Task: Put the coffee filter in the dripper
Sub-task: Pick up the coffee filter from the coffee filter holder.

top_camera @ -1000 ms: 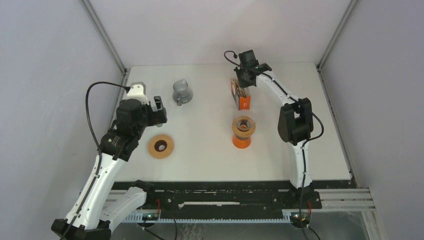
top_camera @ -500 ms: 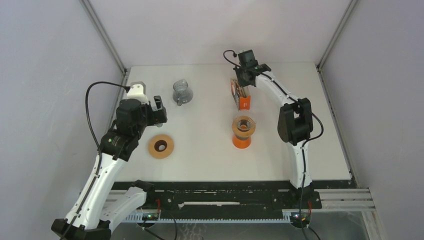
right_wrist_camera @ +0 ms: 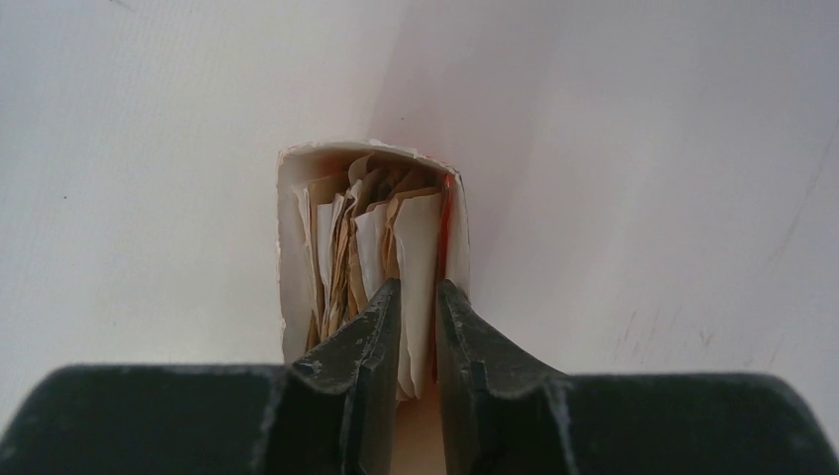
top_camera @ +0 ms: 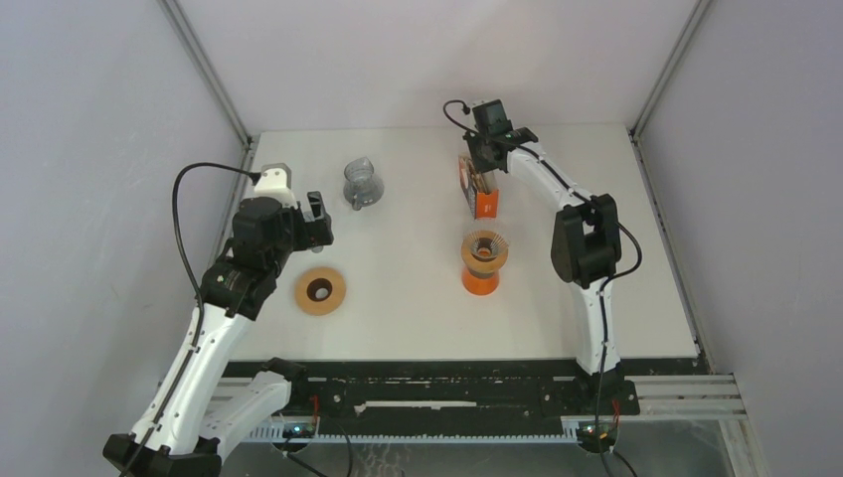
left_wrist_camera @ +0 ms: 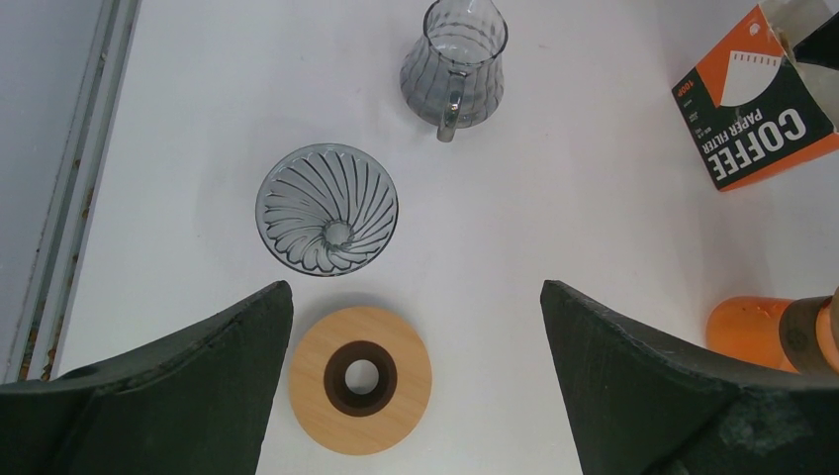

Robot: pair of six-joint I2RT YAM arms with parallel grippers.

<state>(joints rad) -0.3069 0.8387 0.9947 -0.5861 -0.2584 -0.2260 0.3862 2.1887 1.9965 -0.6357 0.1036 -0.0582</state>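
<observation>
Coffee filters (right_wrist_camera: 368, 242), white and brown, stand packed in an open orange box (top_camera: 482, 191), which the left wrist view shows lettered COFFEE PAPER FILTER (left_wrist_camera: 757, 109). My right gripper (right_wrist_camera: 419, 292) points down into the box mouth. Its jaws are a narrow gap apart, with the edge of a white filter between them, not pinched. The glass dripper (left_wrist_camera: 327, 209), a ribbed cone, sits on the table by itself. My left gripper (left_wrist_camera: 416, 297) hovers wide open above it and holds nothing. From above, the left gripper (top_camera: 316, 231) hides the dripper.
A wooden ring (top_camera: 319, 290) with a dark centre hole lies in front of the dripper. Behind it is a glass carafe (top_camera: 362, 184). An orange stand (top_camera: 483, 263) with a ribbed cone on top rises just in front of the filter box.
The right gripper has shifted slightly over the filter box. The left arm and the table objects have not moved.
</observation>
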